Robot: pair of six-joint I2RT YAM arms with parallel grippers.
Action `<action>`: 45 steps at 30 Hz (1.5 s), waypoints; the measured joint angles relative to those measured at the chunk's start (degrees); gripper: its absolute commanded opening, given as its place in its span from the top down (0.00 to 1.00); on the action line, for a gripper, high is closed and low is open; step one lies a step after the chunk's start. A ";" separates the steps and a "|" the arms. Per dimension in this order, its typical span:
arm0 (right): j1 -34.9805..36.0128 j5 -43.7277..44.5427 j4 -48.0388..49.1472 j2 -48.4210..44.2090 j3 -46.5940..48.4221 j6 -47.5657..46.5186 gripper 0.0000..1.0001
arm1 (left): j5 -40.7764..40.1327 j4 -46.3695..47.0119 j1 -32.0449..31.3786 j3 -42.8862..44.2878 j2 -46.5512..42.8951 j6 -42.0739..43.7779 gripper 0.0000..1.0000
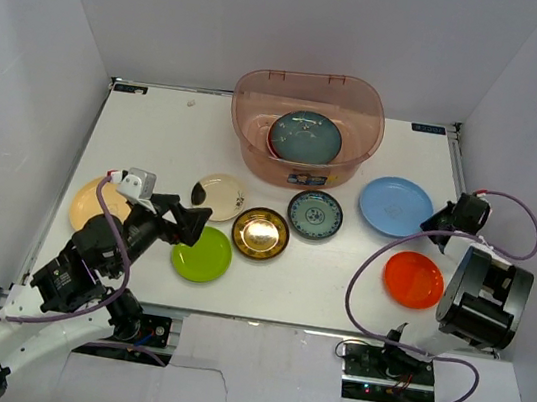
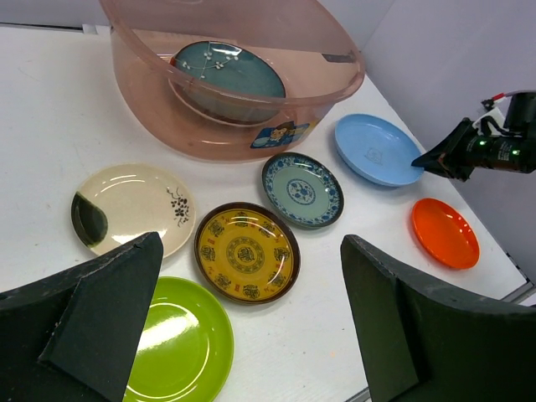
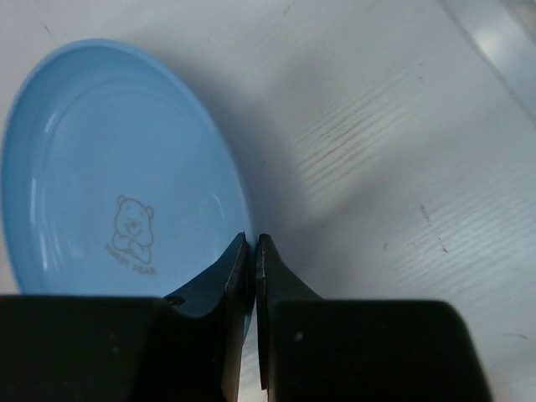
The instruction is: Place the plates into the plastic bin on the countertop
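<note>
Right hand [image 3: 254,243] sits low on the tabletop [image 1: 157,134] at the near-right rim of the light blue plate [image 3: 109,167], its jaws drawn almost together with only a thin slit between them. Whether the rim is actually caught in that slit cannot be told from the wrist view. Left hand [image 1: 196,226] hovers with its jaws spread wide above the lime green plate [image 1: 202,254] and the gold plate [image 1: 261,232], holding nothing.

The blue plate lies flat to the right of the plastic bin [image 1: 256,149], which holds one dark teal plate [image 1: 304,136]. The blue plate looks stiff, light and glossy, probably melamine, so it should neither bend nor break easily, but it is likely slippery. Its shallow upturned rim is the only place to take hold. A pinch across that edge will probably let the far side droop, so the bite should be deep and the lift gentle.
</note>
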 measured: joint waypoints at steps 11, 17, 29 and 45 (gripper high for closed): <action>3.76 2.16 3.28 -30.99 3.17 7.39 0.92 | -0.28 -0.02 0.37 0.00 3.91 0.28 0.03; 22.75 0.46 0.83 -12.63 32.39 1.55 0.92 | -3.82 -0.37 0.57 0.00 6.78 0.44 0.07; 32.94 -0.26 -14.05 28.17 57.79 -9.42 0.92 | -13.03 -3.72 3.23 0.04 19.58 -1.57 0.08; 34.93 -5.49 -8.33 21.35 48.37 -8.57 0.07 | -13.16 -4.81 23.89 2.23 39.19 -3.72 0.19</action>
